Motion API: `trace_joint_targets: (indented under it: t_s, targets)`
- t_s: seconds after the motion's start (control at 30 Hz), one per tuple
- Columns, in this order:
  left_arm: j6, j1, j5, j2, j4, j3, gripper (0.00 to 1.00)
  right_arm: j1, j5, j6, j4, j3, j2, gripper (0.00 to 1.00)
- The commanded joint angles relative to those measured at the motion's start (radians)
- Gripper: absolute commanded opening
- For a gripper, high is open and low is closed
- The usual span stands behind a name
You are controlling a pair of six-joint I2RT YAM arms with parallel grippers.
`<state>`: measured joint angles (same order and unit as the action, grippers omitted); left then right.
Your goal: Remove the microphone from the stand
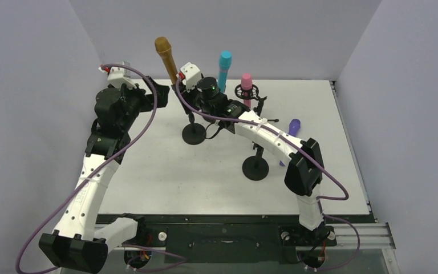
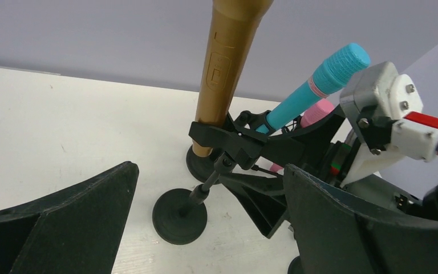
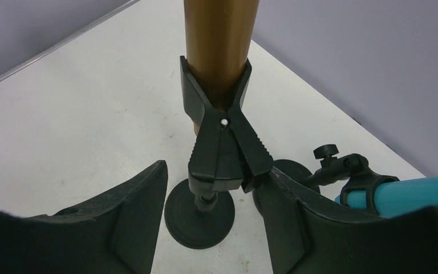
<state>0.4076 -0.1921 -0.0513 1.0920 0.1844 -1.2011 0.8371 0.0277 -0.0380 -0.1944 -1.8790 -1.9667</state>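
A gold microphone [image 1: 166, 57] stands tilted in a black spring clip [image 3: 219, 137] on a stand with a round black base [image 1: 194, 134]. My right gripper [image 1: 181, 85] is open. In the right wrist view [image 3: 214, 171] its jaws stand on either side of the clip's lower handles, and the right finger [image 3: 285, 217] touches one handle. My left gripper [image 1: 161, 91] is open and empty, just left of the microphone. In the left wrist view [image 2: 208, 171] the gold microphone [image 2: 228, 63], clip [image 2: 228, 140] and base [image 2: 179, 216] lie ahead between its fingers.
A teal microphone [image 1: 224, 68] and a pink one [image 1: 246, 85] stand on their own stands behind the right arm. A purple microphone [image 1: 293, 127] lies on the table at the right. Grey walls enclose the white table [image 1: 165, 177].
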Motion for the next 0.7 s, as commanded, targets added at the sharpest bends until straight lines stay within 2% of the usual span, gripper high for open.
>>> trace_joint_targets:
  t_s: [0.0, 0.23, 0.37, 0.5, 0.67]
  targets:
    - [-0.013, 0.007, 0.015, -0.031, 0.006, -0.031, 0.98, -0.017, -0.018, -0.018, 0.072, -0.063, -0.015, 0.54]
    - [-0.015, 0.007, -0.003, -0.023, 0.015, -0.037, 0.98, -0.026, -0.057, -0.017, 0.058, -0.123, -0.046, 0.50]
    - [-0.018, 0.009, -0.008, -0.017, 0.018, -0.042, 0.98, -0.026, -0.065, -0.016, 0.066, -0.131, -0.052, 0.54]
    - [-0.017, 0.007, -0.012, -0.010, 0.018, -0.047, 0.98, -0.026, -0.070, -0.015, 0.045, -0.161, -0.072, 0.54]
    - [-0.018, 0.007, -0.021, 0.000, 0.017, -0.055, 0.99, -0.027, -0.084, -0.009, 0.041, -0.164, -0.079, 0.47]
